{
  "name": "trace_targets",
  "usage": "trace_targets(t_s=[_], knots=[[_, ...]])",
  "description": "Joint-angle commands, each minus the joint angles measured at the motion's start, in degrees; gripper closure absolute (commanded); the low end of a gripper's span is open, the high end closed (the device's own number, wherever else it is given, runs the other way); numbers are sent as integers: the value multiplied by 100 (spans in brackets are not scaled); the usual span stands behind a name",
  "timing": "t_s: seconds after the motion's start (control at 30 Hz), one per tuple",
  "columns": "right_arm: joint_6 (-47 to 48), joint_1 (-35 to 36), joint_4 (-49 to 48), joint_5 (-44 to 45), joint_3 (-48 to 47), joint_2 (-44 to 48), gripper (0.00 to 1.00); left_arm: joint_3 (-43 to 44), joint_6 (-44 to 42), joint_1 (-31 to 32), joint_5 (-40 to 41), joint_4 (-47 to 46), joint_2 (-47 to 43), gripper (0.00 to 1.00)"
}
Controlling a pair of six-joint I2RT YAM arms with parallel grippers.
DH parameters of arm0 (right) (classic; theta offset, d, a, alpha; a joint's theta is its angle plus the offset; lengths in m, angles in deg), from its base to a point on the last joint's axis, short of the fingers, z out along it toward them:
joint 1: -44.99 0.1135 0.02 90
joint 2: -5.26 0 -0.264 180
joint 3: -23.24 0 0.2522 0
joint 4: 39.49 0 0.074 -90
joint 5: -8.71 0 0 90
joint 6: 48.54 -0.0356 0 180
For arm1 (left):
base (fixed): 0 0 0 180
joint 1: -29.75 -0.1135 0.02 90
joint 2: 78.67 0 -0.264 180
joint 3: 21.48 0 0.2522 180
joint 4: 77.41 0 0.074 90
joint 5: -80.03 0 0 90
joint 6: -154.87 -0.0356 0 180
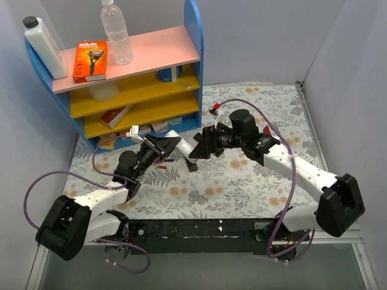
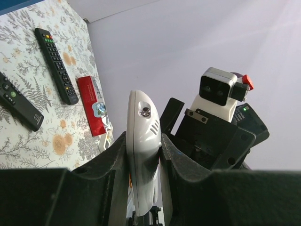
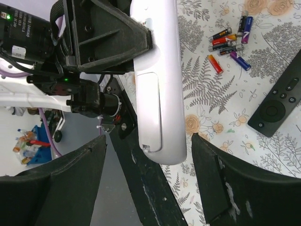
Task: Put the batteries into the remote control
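Note:
A silver-white remote control (image 1: 179,141) (image 2: 142,141) hangs above the table, and my left gripper (image 1: 158,147) (image 2: 143,143) is shut on its sides. In the right wrist view the remote control (image 3: 157,80) shows its back, with the battery cover (image 3: 148,108) closed. My right gripper (image 1: 202,145) (image 3: 148,183) is open; its fingers (image 3: 230,183) stand apart on either side of the remote's end without touching it. The batteries can be made out in the right wrist view.
A heap of red, blue and purple cells (image 3: 229,44) lies on the floral cloth. Black remotes (image 2: 56,66) (image 2: 19,106) (image 3: 280,101) and a red packet (image 2: 91,110) lie nearby. A shelf unit (image 1: 139,90) stands at the back left.

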Motion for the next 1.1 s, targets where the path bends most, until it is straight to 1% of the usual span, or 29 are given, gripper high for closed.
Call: trace_targets(t_s=[0.0, 0.03, 0.23, 0.27, 0.33, 0.37, 0.43, 0.47, 0.5, 0.6, 0.67, 0.73, 0.77, 0.8, 0.87, 1.07], knots=[[-184, -29, -697, -368, 56, -100, 22, 225, 332, 9, -150, -304, -187, 100], [-202, -37, -741, -395, 74, -109, 23, 225, 332, 9, -185, -356, -187, 100], [-369, -46, -1058, -606, 302, -188, 39, 269, 367, 18, -229, -506, -195, 100], [-378, -46, -1102, -615, 328, -189, 47, 269, 367, 9, -247, -506, -213, 100], [-447, -72, -1198, -668, 469, -189, 55, 287, 385, 18, -282, -567, -213, 100], [-474, -81, -1286, -694, 513, -180, 63, 287, 385, 18, -282, -594, -204, 100], [-527, -99, -1365, -747, 609, -171, 69, 287, 411, 9, -335, -681, -195, 100], [-553, -99, -1461, -756, 645, -127, 75, 287, 402, 9, -361, -708, -195, 100], [-562, -108, -1506, -799, 663, -127, 76, 278, 402, 9, -405, -743, -187, 100], [-571, -125, -1576, -852, 636, -66, 75, 243, 402, 9, -501, -919, -152, 100], [-649, -143, -1646, -870, 610, -22, 69, 225, 394, 9, -572, -1060, -143, 100], [-703, -152, -1743, -923, 575, -13, 58, 234, 324, 18, -703, -1147, -125, 100], [-738, -152, -1770, -940, 523, -13, 51, 243, 297, 18, -747, -1165, -125, 100], [-755, -161, -1805, -958, 496, -13, 48, 252, 271, 18, -783, -1183, -125, 100], [-764, -161, -1831, -984, 408, -48, 45, 269, 209, 9, -880, -1192, -134, 100], [-905, -161, -2042, -1107, 100, -223, 43, 261, 147, 18, -994, -1227, -152, 100]])
